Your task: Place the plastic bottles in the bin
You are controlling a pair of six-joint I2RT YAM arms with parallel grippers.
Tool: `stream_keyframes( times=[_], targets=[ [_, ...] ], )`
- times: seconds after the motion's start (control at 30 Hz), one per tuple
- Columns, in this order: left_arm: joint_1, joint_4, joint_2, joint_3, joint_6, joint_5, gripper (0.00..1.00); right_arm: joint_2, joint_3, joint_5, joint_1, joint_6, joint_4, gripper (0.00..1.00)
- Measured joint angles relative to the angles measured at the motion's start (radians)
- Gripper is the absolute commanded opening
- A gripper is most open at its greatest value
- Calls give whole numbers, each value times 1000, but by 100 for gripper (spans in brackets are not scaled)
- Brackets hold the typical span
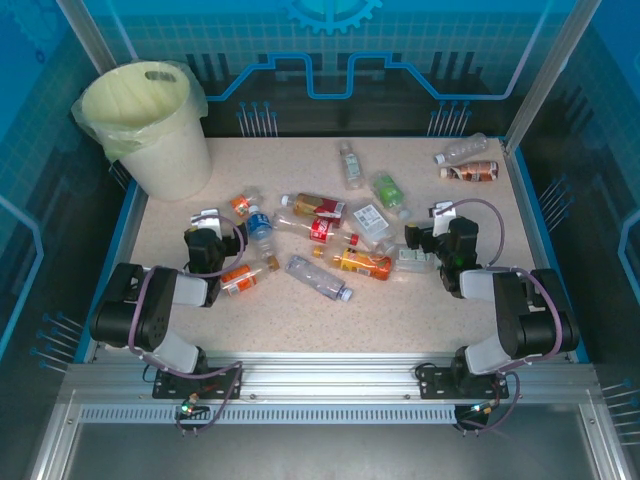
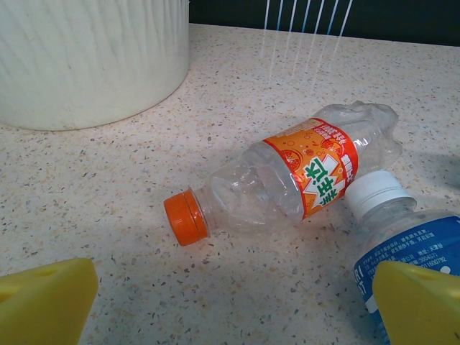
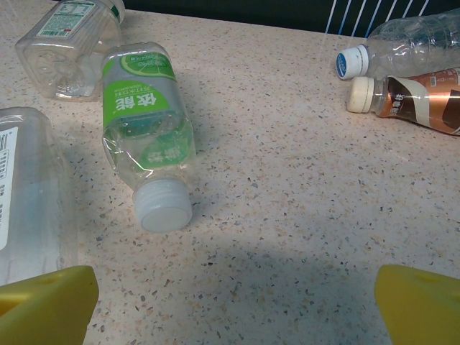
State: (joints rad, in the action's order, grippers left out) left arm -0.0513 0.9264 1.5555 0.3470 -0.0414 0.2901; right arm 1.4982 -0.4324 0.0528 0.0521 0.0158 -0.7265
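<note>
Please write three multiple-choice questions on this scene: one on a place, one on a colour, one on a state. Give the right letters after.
1. Where does the tall cream-white plastic bin stand?
A. near right corner
B. far left corner
C. centre

2. What colour is the cap of the clear plastic bottle with the orange label?
A. blue
B. green
C. orange

3. How are the yellow left fingers and yellow right fingers?
A. both pairs open, holding nothing
B. both shut on bottles
C. left shut, right open

1 B: the bin is top left in the overhead view.
2 C: the left wrist view shows it.
3 A: each wrist view shows them wide apart, gripping nothing.
</note>
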Motion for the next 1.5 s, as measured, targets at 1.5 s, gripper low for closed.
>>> stream_keyframes(
  times=[1.5],
  targets=[
    [-5,-1022,-537,280,-562,-132,99,-47,-469,-95,-80,-1388,1360,100]
  ],
)
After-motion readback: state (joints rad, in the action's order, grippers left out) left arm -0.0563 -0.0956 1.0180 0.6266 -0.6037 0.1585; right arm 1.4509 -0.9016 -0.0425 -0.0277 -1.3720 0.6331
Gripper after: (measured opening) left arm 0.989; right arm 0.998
